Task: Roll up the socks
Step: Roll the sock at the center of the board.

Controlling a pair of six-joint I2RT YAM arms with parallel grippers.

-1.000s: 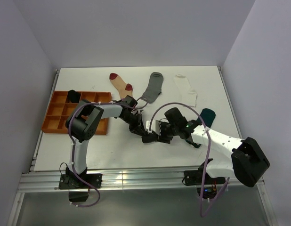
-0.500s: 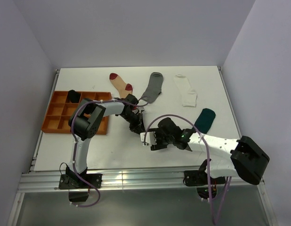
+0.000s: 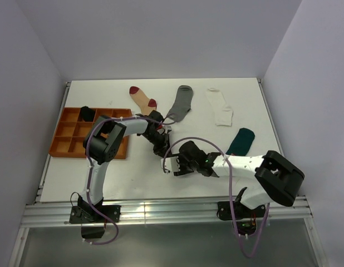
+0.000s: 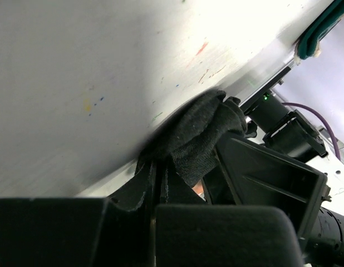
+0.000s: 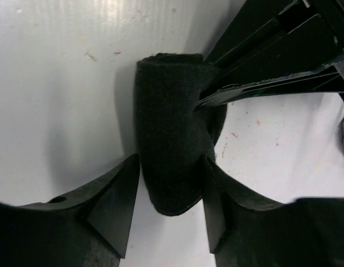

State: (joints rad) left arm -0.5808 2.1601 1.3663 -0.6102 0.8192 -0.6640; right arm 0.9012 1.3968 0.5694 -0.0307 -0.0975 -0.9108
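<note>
Straddling a rolled-up plain black fabric sock (image 5: 166,139) with the right claw (image 5: 171,167): jaws apart, one finger at each flank, hard to tell whether pressing yet. Pinching the roll's far side with the left claw (image 4: 188,161), clamped together on the black fabric. Resting on the white table (image 5: 60,83), near its middle front. Best bet now: close squarely across the roll's middle, squeeze gently, let no layer spring loose, and hold the left pinch until firmly gripped from the right.

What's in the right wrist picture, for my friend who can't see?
A rolled-up black sock sits on the white table between the right gripper's two fingers. The left gripper pinches the sock from the upper right.
</note>
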